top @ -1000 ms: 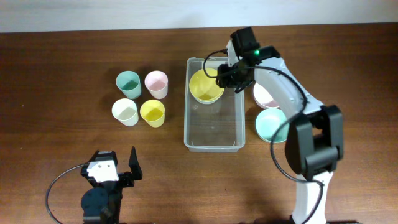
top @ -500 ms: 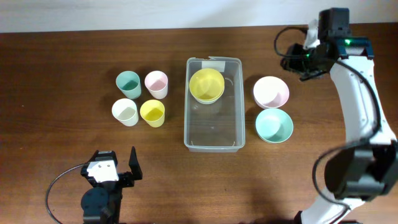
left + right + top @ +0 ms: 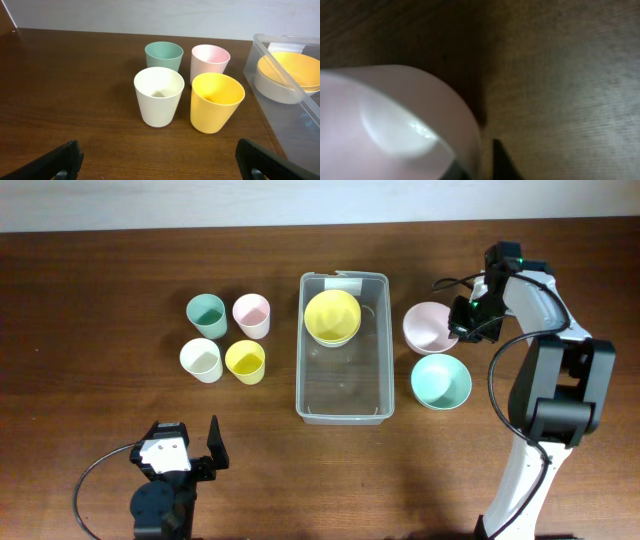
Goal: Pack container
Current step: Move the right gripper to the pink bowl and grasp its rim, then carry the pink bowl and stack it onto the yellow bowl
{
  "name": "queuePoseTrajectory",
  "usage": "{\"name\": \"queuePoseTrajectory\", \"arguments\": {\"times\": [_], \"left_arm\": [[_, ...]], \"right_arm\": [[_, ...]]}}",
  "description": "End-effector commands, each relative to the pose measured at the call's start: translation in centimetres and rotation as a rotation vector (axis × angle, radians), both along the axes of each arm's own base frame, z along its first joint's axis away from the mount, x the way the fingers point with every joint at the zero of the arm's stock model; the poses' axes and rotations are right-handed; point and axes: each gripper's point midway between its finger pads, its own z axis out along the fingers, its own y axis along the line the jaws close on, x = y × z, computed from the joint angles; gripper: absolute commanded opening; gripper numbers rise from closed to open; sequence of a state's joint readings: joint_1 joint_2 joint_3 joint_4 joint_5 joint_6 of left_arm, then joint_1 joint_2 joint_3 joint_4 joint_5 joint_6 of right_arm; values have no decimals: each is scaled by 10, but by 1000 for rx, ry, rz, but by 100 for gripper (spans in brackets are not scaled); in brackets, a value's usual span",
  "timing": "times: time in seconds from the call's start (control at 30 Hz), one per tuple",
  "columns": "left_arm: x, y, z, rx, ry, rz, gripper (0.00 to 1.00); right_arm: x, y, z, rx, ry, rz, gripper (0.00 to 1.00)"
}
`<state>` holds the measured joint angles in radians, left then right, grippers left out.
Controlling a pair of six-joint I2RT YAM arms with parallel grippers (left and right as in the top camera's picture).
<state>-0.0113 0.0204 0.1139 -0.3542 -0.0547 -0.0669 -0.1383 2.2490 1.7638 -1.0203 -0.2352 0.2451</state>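
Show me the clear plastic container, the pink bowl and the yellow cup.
Clear rectangular plastic container (image 3: 345, 387), overhead view, bare floor.
Pink round bowl (image 3: 426, 328), overhead view, inner bottom.
Yellow plastic cup (image 3: 213, 113), left wrist view, outer wall.

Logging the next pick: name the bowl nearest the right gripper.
The pink bowl, right beside the right gripper. The mint bowl lies farther off, and the yellow bowl sits inside the container.
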Motion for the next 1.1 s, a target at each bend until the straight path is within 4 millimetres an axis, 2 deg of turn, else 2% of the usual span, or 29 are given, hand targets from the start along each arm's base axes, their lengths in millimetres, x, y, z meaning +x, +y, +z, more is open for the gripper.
{"name": "queuePoseTrajectory", "arguments": {"times": [0.0,0.03,0.13,0.23,0.27,0.3,0.37,0.43,0.5,0.57,0.63,0.73,0.8,0.93,0.97,1.03,1.07], "left_arm": [[0,-3,-1,11,-4,-21,100],[0,-3,0,11,-4,-21,100],[0,-3,-1,11,-4,-21,100],[0,-3,0,11,-4,-21,100],[0,-3,0,11,-4,-21,100],[0,-3,0,11,-4,-21,100],[0,-3,0,11,-4,-21,100],[0,-3,0,11,-4,-21,100],[0,-3,0,11,-4,-21,100],[0,-3,-1,11,-4,-21,100],[0,-3,-1,11,-4,-21,100],[0,-3,0,11,-4,-21,100],[0,-3,-1,11,-4,-21,100],[0,-3,0,11,-4,-21,100],[0,-3,0,11,-4,-21,100],[0,-3,0,11,-4,-21,100],[0,-3,-1,11,-4,-21,100]], "right_arm": [[6,-7,9,14,-39,-26,4],[8,-9,12,19,-53,-31,4],[17,-18,45,51,-150,-37,4],[23,1,112,207,-326,23,4],[23,6,124,232,-353,32,4],[19,24,160,297,-428,72,4],[12,49,195,340,-496,132,4],[1,81,224,344,-549,211,4],[-8,114,237,325,-570,290,4],[-13,145,226,212,-545,338,4],[-10,162,206,69,-519,369,4],[0,186,178,-23,-503,416,4],[12,192,155,-71,-492,412,4],[44,190,108,-86,-475,366,4],[48,190,97,-83,-469,367,15],[48,196,82,-53,-458,453,53],[44,204,82,-18,-460,507,58]]}}
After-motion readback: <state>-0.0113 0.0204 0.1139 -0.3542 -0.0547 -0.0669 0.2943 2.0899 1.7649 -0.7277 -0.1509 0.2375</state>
